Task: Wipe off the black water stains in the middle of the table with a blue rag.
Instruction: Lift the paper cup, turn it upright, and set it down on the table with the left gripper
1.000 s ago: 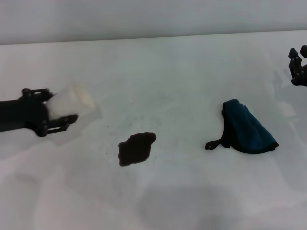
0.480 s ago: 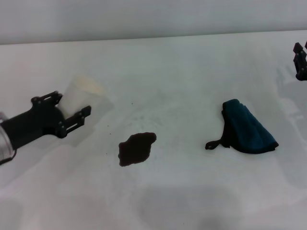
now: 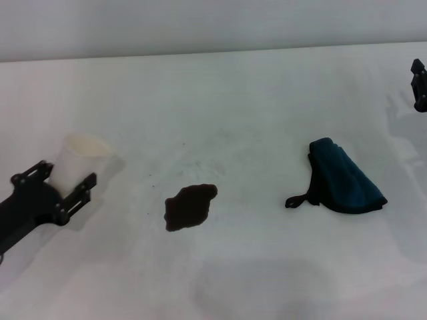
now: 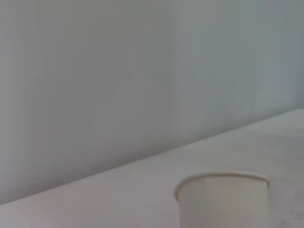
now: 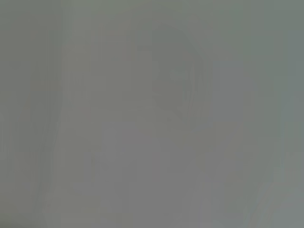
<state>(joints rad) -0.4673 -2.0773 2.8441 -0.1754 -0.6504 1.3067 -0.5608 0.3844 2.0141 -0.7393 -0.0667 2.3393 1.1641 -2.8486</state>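
Note:
The black water stains form one dark lobed blotch in the middle of the white table. To its right lies the blue rag, a bunched teal cloth with a black loop strap, and nothing touches it. At the left, my left gripper holds a white paper cup tipped over, low over the table or on it. The left wrist view shows that cup close up. My right gripper hangs at the far right edge, mostly cut off, well behind the rag.
A grey wall runs behind the table's far edge. The right wrist view shows only a plain grey surface.
The left gripper turned the tipped cup's mouth more toward the back and drew back toward the front left. The right gripper slid a little farther right.

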